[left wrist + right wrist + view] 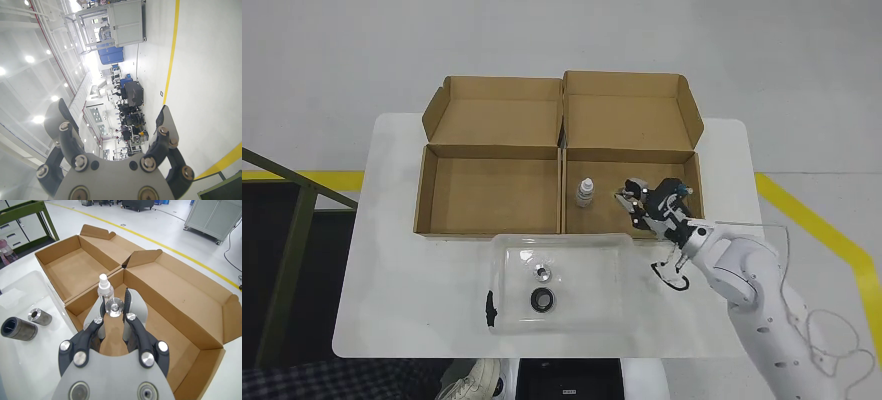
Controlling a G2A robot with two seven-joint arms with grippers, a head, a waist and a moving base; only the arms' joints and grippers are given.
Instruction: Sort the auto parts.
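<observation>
Brown cardboard box (166,298) has the right gripper (115,300) held nearly level high above it, fingers (128,300) pinching a round polished metal part (114,309) beside an upright clear bottle (105,289).

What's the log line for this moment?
right jaws: shut on metal disc, over right box | left jaws: open, empty | tray: dark sleeve, grey sleeve

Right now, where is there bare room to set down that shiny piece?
The left box has a wholly bare floor. In the right box, floor is bare between the claw and the outer wall; the spray bottle crowds the shared wall. Two cylinders crowd the middle of the tray.
</observation>
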